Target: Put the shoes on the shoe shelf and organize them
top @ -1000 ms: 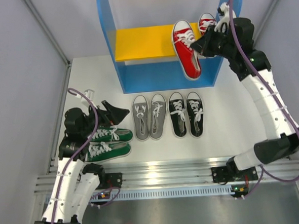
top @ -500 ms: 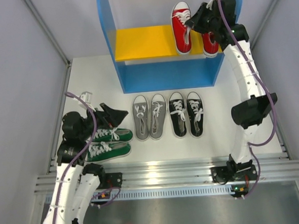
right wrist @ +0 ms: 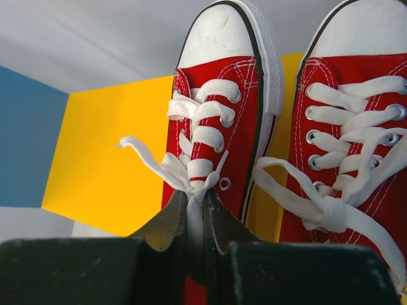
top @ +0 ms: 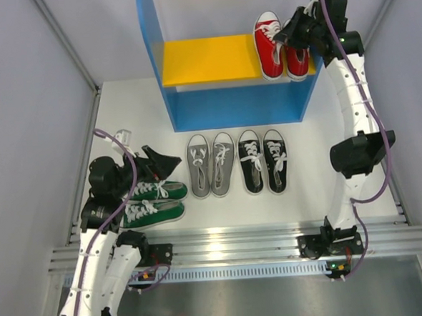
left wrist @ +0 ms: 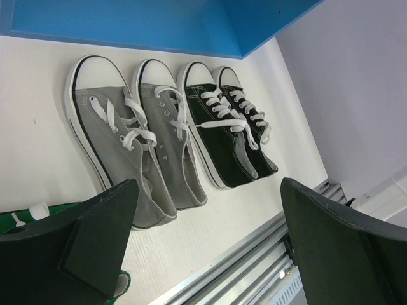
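Note:
My right gripper point(top: 287, 37) is shut on the laces of a red sneaker point(top: 267, 45), which lies on the yellow board point(top: 205, 58) of the blue shoe shelf point(top: 236, 106), next to the second red sneaker point(top: 296, 58). In the right wrist view my gripper point(right wrist: 196, 210) pinches the laces of the left red sneaker point(right wrist: 222, 108), with the other one point(right wrist: 356, 127) at its right. My left gripper point(top: 161, 162) is open and empty above the green pair point(top: 153, 202). The grey pair point(top: 211, 164) and black pair point(top: 263, 159) lie in front of the shelf, toes towards it.
The left wrist view shows the grey pair point(left wrist: 127, 140), the black pair point(left wrist: 229, 127) and the shelf's blue base point(left wrist: 146, 25). An aluminium rail point(top: 231, 246) runs along the near edge. Grey walls stand close on both sides.
My right gripper has carried the red sneaker from a tilted hold at the shelf's front edge back onto the yellow board, beside its mate. The left arm has barely moved.

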Controlling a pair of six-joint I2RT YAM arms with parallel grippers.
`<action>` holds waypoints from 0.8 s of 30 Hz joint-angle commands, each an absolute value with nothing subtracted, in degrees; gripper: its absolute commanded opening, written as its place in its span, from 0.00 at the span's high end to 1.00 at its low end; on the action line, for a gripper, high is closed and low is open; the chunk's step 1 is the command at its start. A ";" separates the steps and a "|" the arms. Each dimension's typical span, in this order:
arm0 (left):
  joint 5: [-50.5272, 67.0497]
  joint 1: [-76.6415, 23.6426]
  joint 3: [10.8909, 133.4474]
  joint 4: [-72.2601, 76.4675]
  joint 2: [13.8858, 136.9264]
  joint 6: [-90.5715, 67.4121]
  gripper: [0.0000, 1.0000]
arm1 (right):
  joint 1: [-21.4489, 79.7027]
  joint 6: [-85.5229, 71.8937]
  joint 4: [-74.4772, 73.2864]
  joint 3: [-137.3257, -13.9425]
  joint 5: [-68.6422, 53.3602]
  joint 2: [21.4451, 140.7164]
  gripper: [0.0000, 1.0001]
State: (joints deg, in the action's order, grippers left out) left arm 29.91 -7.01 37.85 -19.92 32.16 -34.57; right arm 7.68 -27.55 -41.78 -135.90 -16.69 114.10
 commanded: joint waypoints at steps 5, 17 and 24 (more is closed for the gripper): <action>29.71 -7.12 39.90 -18.90 32.17 -34.72 0.01 | 6.24 -27.51 -36.83 -140.45 -20.74 115.22 1.00; 29.36 -7.12 39.64 -18.90 32.08 -34.19 0.01 | 6.06 -28.48 -34.81 -140.36 -21.01 116.63 0.98; 29.18 -7.12 39.55 -18.90 32.25 -34.01 0.01 | 6.59 -28.21 -30.76 -138.25 -21.09 111.80 0.49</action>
